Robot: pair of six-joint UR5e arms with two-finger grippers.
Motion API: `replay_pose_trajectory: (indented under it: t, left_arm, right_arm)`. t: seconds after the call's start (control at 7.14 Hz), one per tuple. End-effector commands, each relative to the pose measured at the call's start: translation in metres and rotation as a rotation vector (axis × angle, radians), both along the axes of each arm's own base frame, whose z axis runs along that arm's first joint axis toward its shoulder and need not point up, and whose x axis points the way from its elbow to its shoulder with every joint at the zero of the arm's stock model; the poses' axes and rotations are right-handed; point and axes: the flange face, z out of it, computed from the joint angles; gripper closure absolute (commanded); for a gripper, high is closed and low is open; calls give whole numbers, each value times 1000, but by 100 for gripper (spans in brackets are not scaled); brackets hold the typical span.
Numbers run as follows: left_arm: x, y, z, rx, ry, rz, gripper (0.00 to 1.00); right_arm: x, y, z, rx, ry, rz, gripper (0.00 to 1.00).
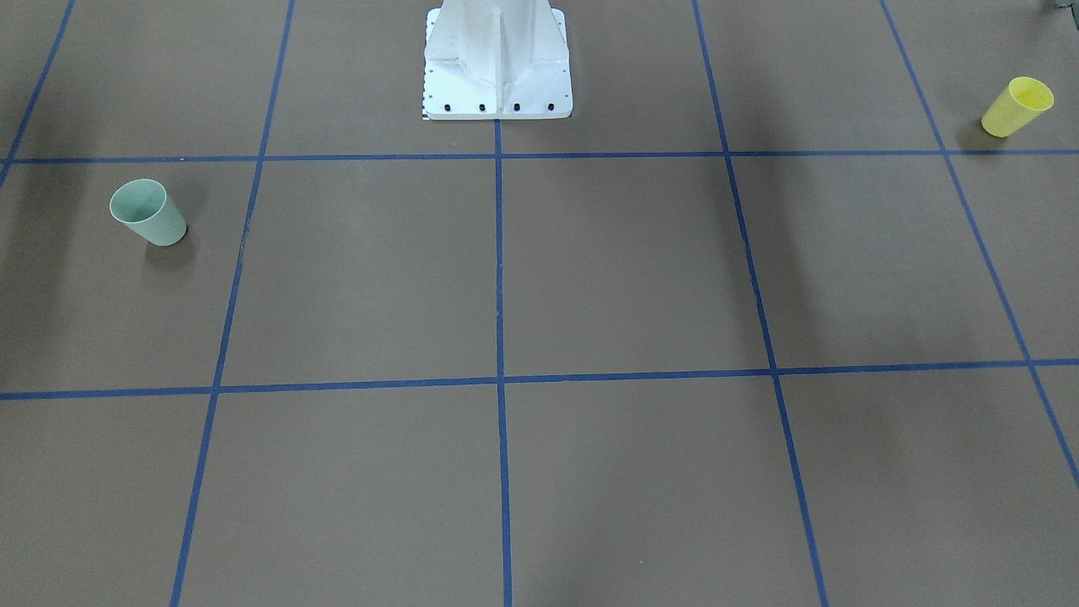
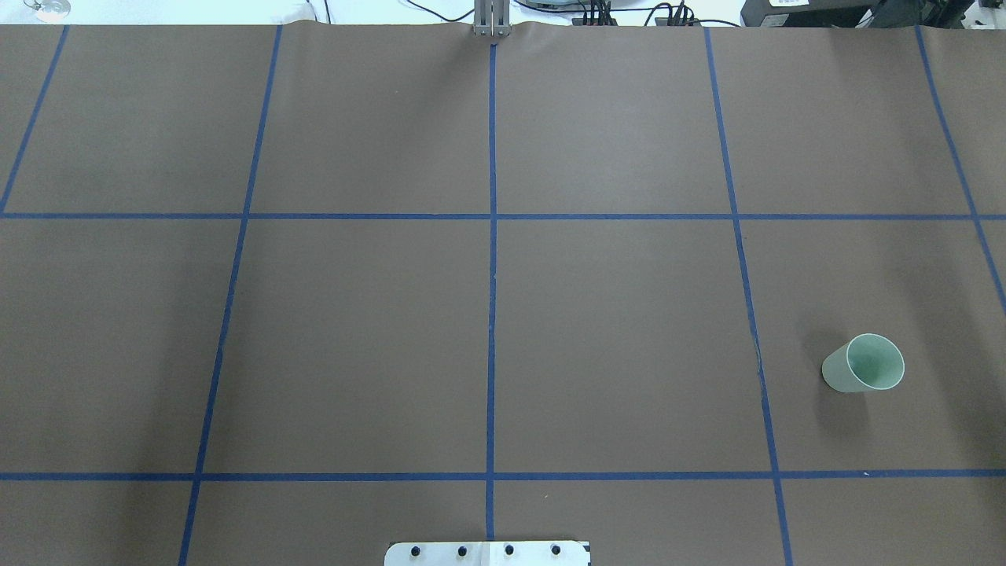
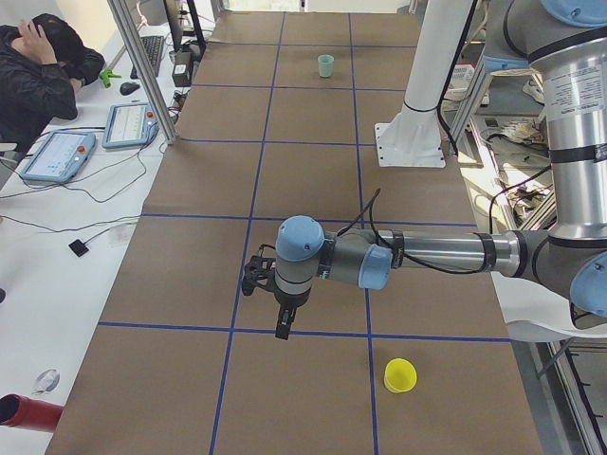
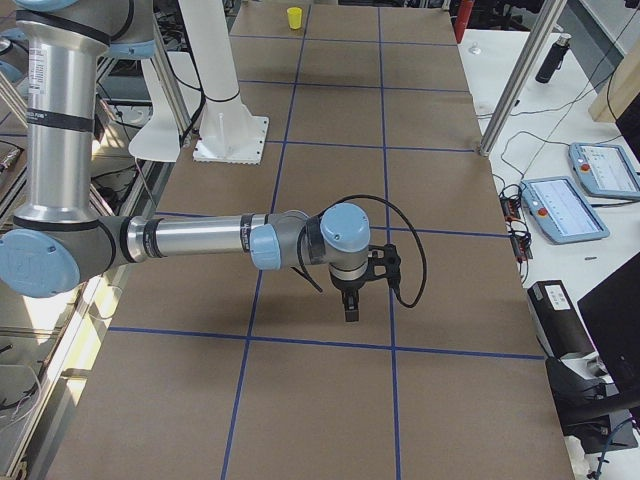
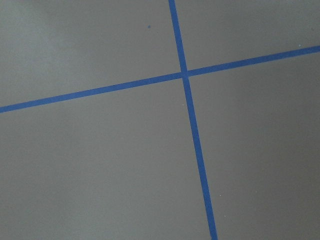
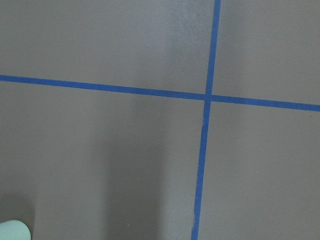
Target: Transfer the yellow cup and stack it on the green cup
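The yellow cup stands upright, mouth up, near the table end on my left side; it also shows in the exterior left view and far off in the exterior right view. The green cup stands upright near the opposite end, and its rim shows at the corner of the right wrist view. My left gripper hangs above the table, away from the yellow cup. My right gripper hangs above the table. I cannot tell whether either is open or shut.
The white robot pedestal stands at the table's middle on the robot side. Blue tape lines divide the brown table. An operator sits beside a side bench with tablets.
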Motion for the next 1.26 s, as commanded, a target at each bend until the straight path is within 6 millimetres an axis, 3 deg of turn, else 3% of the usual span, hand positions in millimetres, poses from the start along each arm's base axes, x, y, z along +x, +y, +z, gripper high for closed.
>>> replay_pose_trajectory:
  t: [0.0, 0.28, 0.42, 0.56, 0.84, 0.98, 1.12]
  left_arm:
    - [0, 0, -3, -1, 4, -8, 0]
    - [-3, 0, -6, -24, -2, -41, 0]
    - [-7, -2, -20, -109, -31, -194, 0]
    - [-9, 12, -32, -148, -111, -282, 0]
    - [-3, 40, -95, -254, -186, -388, 0]
    - [13, 56, -113, -309, -206, -458, 0]
    - [41, 68, -112, -381, -259, -535, 0]
  right_arm:
    - [0, 1, 1, -2, -1, 0, 0]
    - [0, 1, 1, -1, -1, -1, 0]
    - [0, 2, 0, 1, -1, -1, 0]
    - [-7, 0, -2, 5, 2, -16, 0]
    - [-8, -1, -7, 19, 10, -17, 0]
    - [-8, 3, -3, 9, 0, -19, 0]
    - [-8, 4, -1, 4, 0, -19, 0]
